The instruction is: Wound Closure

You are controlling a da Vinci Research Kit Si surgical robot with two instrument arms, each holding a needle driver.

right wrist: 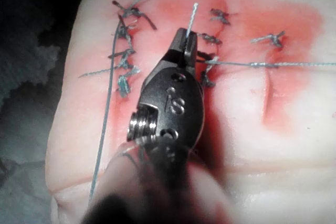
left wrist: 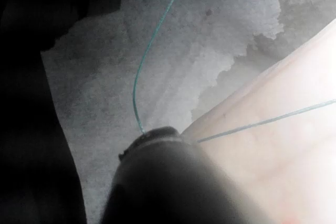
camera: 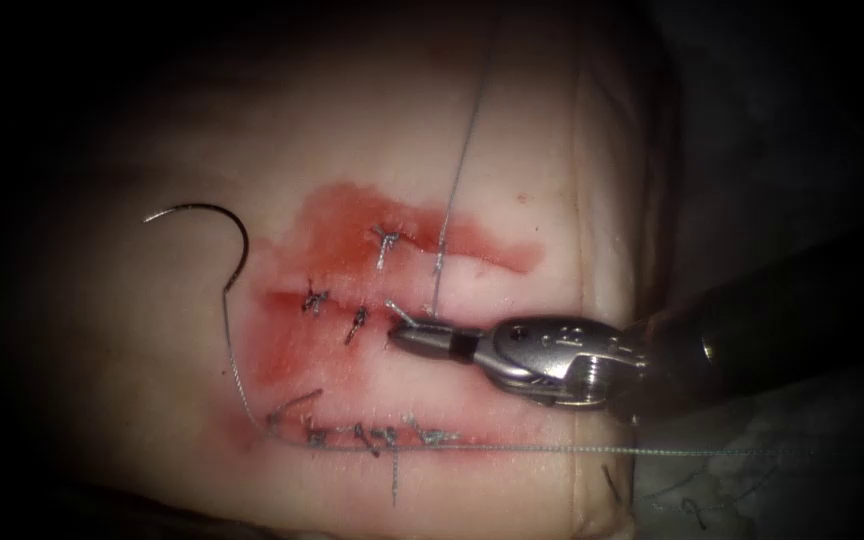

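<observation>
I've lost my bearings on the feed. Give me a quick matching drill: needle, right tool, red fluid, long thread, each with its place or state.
1 needle
2 right tool
3 red fluid
4 long thread

a shut on a short thread end
b lying free on the tissue, left of the cuts
c running along the lowest stitch row
d staining the tissue around the stitches

Pairs: 1-b, 2-a, 3-d, 4-c

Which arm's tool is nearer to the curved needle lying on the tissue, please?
Right. The right tool sits right of the needle, shut on a short thread end. The left tool holds thread beside the tissue.
</observation>
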